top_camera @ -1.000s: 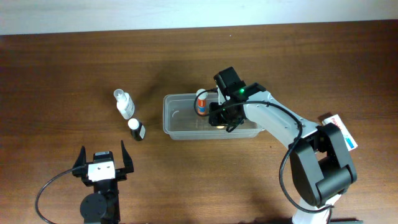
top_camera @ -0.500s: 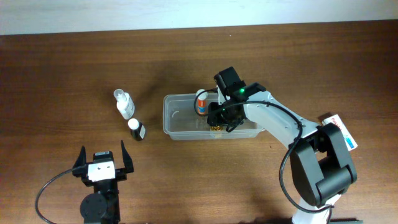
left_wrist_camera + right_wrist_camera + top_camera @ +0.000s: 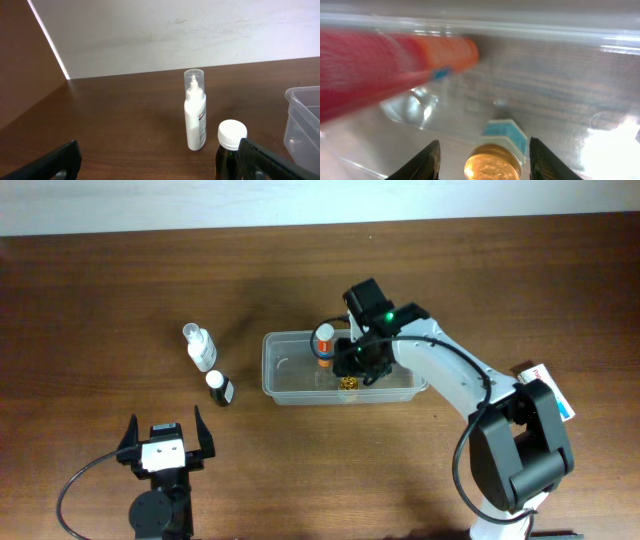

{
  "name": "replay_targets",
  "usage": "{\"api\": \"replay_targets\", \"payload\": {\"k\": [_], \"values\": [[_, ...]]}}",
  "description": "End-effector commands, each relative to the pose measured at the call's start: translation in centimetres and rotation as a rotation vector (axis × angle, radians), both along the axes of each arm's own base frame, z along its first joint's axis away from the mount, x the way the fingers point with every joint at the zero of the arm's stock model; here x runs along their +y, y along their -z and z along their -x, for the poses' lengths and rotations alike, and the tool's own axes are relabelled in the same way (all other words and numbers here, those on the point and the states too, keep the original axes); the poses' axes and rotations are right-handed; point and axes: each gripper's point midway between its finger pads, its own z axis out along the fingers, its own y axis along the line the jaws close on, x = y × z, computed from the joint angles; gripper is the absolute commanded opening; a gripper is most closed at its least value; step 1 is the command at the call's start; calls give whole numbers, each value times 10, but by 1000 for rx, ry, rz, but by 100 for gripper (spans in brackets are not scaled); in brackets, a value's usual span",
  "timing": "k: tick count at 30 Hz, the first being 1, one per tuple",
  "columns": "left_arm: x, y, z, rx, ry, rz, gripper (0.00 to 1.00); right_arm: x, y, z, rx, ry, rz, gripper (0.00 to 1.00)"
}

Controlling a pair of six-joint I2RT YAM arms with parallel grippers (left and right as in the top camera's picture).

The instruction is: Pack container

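The container (image 3: 285, 370), a clear rectangular tub, sits mid-table; its corner shows in the left wrist view (image 3: 305, 125). Inside it stand an orange bottle with a white cap (image 3: 323, 343), seen blurred in the right wrist view (image 3: 395, 60), and a small jar with a gold lid (image 3: 347, 383). My right gripper (image 3: 356, 368) hovers inside the tub, open, its fingers (image 3: 427, 160) on either side of the gold-lidded jar (image 3: 495, 162) with a gap on each side. My left gripper (image 3: 163, 442) rests open near the front edge, holding nothing.
Left of the tub stand a white squeeze bottle with a clear cap (image 3: 200, 347) (image 3: 195, 112) and a dark bottle with a white cap (image 3: 219, 388) (image 3: 231, 147). A white, red and blue box (image 3: 550, 390) lies by the right arm's base.
The right gripper's jaws widened a little and it drew up and back, uncovering the gold-lidded jar on the tub floor. The left arm stayed still.
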Motion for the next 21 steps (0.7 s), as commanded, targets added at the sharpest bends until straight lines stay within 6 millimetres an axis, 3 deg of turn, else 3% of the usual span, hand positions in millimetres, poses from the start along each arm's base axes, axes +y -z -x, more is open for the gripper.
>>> {"api": "replay_targets", "payload": {"k": [1,3,5,6,7,13,21], "values": [[0,1,0,3,4,-19,100,1,-28,-19,-75,0,21,48],[0,1,0,3,4,-19,100,-5,-35,-23,-86,10,58,47],[0,1,0,3,4,-19,100,-11,-41,-23,-93,0,96,38],[0,1,0,3,4,-19,100,-14,-43,-22,-90,2,111,28],[0,1,0,3,4,-19,100,-17,-43,-20,-79,3,124,6],[0,1,0,3,4,-19,100,-36,-35,-1,4,16,205,4],[0,1,0,3,4,-19,100,-43,-30,1,11,28,245,4]]}}
